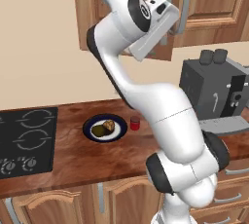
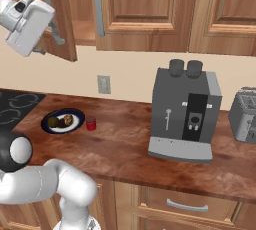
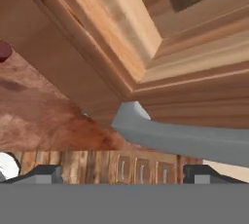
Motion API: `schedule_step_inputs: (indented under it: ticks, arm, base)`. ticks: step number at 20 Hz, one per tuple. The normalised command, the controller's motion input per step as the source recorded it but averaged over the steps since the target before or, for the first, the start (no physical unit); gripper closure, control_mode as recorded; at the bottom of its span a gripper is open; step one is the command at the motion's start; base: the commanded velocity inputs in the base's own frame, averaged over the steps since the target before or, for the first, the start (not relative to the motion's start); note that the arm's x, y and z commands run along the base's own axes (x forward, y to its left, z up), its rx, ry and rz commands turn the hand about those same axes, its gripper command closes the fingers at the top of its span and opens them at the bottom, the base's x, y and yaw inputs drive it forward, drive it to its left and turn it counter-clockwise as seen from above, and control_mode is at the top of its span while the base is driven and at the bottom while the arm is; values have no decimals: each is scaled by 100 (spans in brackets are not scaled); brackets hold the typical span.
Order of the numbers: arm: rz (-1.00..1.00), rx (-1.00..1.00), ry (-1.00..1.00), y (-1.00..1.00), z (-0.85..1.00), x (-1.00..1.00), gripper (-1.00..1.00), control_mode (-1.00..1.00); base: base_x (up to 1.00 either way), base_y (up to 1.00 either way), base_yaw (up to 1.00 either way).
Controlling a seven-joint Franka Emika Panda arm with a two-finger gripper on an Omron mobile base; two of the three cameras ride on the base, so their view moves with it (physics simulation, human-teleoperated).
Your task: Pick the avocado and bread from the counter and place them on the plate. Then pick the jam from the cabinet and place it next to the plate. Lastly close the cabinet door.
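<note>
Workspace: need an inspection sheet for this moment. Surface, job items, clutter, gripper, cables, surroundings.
Surface: reddish wood counter, no spills seen.
Job's things: avocado and bread both lie on the blue-rimmed plate; jam stands on the counter just beside the plate; cabinet door stands open.
Clutter: coffee machine and toaster further along the counter.
Grippers: gripper open, holds nothing, raised at the door with the silver door handle just ahead of the fingertips.
Cables: nothing seen.
Surroundings: black stovetop, wall outlet, lower drawers.
</note>
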Motion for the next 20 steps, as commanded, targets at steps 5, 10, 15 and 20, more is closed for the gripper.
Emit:
schedule_step_inputs:
  ticks: [5,10,15,20]
  arm:
    - [25,22,-1,-99,12,55,-100,-100]
    - [22,25,-6,-91,3,72,-100,-100]
    - [7,13,-9,-32,0,98,-100,-100]
    - [-16,1,-21,31,0,83,-100,-100]
  base:
    - [0,0,0]
    - [0,0,0]
    - [0,0,0]
    - [0,0,0]
